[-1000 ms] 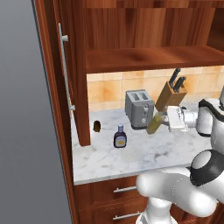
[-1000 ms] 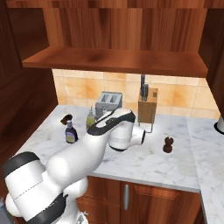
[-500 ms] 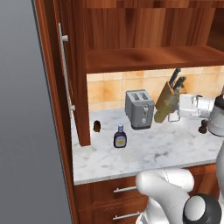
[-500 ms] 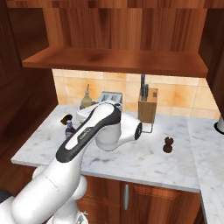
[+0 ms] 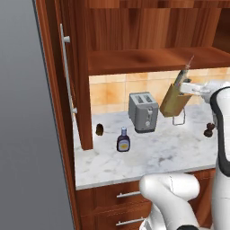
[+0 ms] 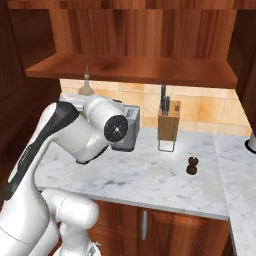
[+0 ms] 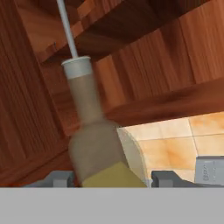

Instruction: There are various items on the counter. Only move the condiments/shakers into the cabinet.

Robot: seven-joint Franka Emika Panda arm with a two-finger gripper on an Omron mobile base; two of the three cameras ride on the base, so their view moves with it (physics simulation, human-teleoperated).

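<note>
Yellow-green oil fills the lower part of the tall slim-necked bottle (image 7: 94,148), which sits between the two dark fingertips (image 7: 168,178) of the hand (image 7: 111,180), lifted off the worktop (image 5: 157,152) and held up just below the front edge of the cabinet's inner shelf (image 5: 152,60); in the right base view its neck and spout (image 6: 86,85) rise close to that edge.

The chief risk, as I judge it, is the thin spout or the cap catching the underside or lip of the shelf if the arm goes forward before it has gone high enough; that could lever the bottle in the grip or knock it loose. A slim glass-like body held near the shoulder may also swing if the wrist turns sharply. The open cabinet door (image 5: 67,90) stands at the left and leaves the opening free, so the door itself looks a lesser worry.

The hand is clamped on the bottle's body, fingers partly apart by the bottle's width, one on each side; it touches nothing else that I can see.

On the worktop stand the small dark bottle (image 5: 123,140) with blue cap, the pepper mill (image 6: 191,165), the grey toaster (image 5: 143,111) and the knife block (image 6: 168,120); the first two are yet to go up.
</note>
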